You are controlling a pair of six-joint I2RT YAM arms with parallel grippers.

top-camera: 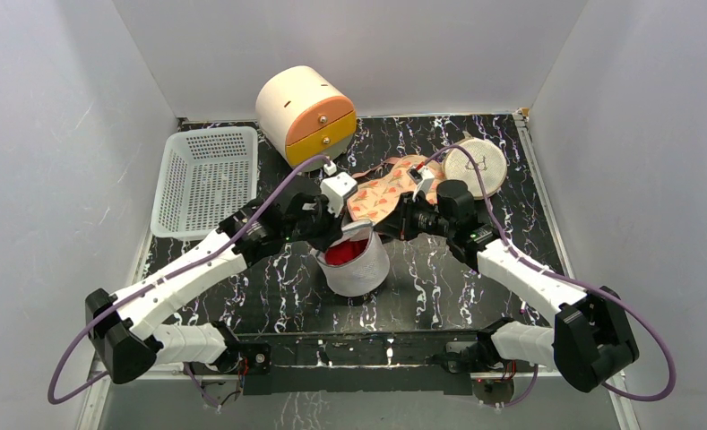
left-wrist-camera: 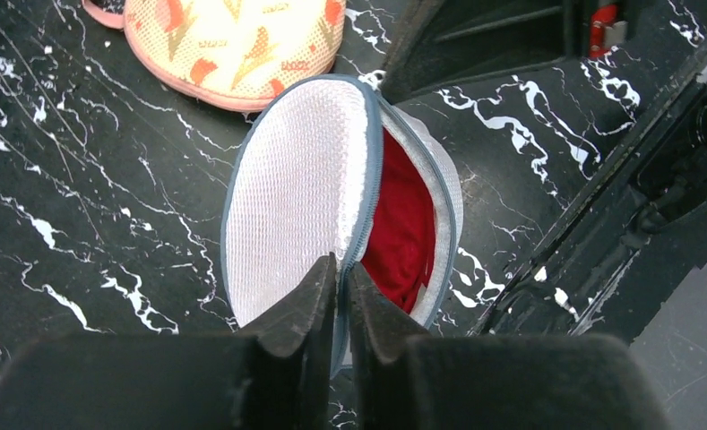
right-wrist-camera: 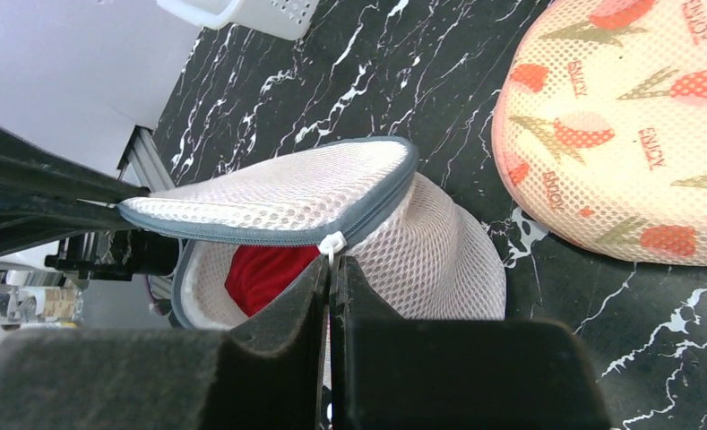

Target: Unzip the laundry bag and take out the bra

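Observation:
The laundry bag (top-camera: 360,269) stands at the table's middle, white mesh with a blue-grey band. Its round lid (left-wrist-camera: 296,188) is unzipped most of the way and tilted up. The red bra (top-camera: 340,252) lies inside and shows through the gap (left-wrist-camera: 403,233). My left gripper (left-wrist-camera: 342,269) is shut on the lid's zip edge at its near rim. My right gripper (right-wrist-camera: 330,264) is shut on the white zipper pull (right-wrist-camera: 331,244) at the lid's corner, beside the bag's wall (right-wrist-camera: 439,260). In the top view the two grippers meet over the bag, the left (top-camera: 342,229) and the right (top-camera: 381,228).
A patterned peach mesh pouch (top-camera: 390,193) lies just behind the bag. A beige round pouch (top-camera: 475,166) lies at the back right. A white perforated basket (top-camera: 204,179) stands at the back left. A cream and orange drawer drum (top-camera: 306,112) stands at the back.

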